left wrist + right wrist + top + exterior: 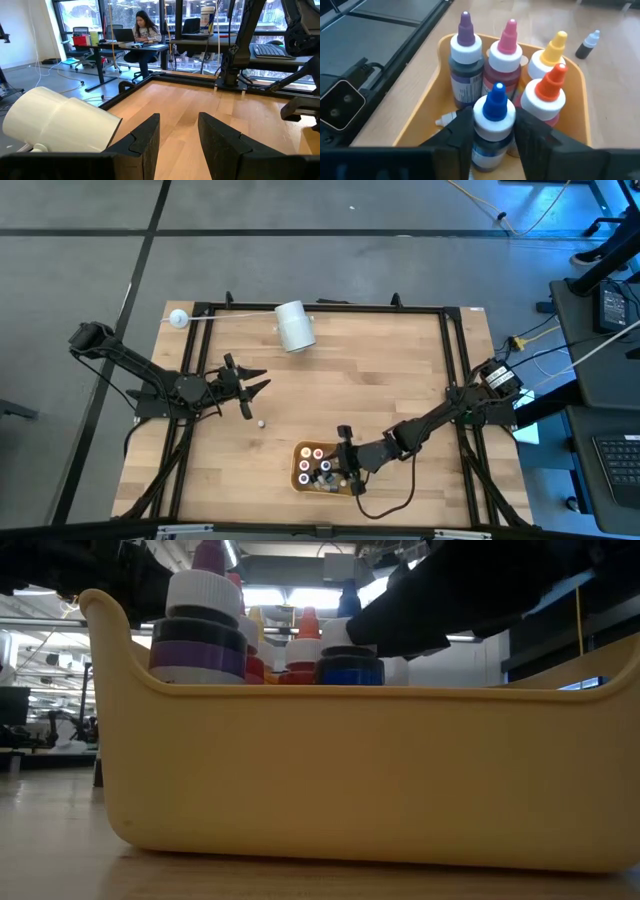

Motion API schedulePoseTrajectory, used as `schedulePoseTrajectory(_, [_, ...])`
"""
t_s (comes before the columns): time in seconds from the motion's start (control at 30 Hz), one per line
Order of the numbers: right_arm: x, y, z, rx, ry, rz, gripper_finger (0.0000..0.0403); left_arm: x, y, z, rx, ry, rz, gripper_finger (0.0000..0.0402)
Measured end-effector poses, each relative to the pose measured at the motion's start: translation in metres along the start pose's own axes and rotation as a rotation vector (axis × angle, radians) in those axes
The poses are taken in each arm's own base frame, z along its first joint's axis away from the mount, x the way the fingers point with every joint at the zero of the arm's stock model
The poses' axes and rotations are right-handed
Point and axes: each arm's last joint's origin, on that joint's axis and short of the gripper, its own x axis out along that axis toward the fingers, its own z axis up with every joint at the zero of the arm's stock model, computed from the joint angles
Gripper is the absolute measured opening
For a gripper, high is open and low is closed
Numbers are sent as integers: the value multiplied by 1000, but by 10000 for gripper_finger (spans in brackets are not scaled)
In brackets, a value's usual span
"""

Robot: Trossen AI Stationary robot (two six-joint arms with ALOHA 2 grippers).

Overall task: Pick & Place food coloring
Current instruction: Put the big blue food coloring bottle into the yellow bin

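- Blue-capped bottle (492,120) upright in yellow tray (583,95), near edge of table (400,380), among other bottles.
- Right gripper (492,131) clamped on it.
- One dark bottle (588,45) stands outside the tray.
- Left gripper (250,388) open, at table's left.

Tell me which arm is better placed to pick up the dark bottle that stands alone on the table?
Probably the left. The left gripper is open, empty, and close to the lone bottle. The right gripper is over the yellow tray, its fingers on either side of the blue-capped bottle.
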Motion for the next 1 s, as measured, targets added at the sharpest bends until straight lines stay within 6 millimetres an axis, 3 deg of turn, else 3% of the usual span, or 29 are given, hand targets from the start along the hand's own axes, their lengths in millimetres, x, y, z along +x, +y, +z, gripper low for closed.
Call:
schedulePoseTrajectory(0.07, [0, 0, 0, -3, -1, -9, 113, 0, 0, 0, 0, 0, 0, 130])
schedulePoseTrajectory(0.47, [-7, -6, 0, 30, 35, -162, 124, 0, 0, -1, 9, 8, 1, 130])
schedulePoseTrajectory(1.0, [-7, -4, -1, 25, 55, -110, 130, 0, 0, -2, 16, 15, 1, 130])
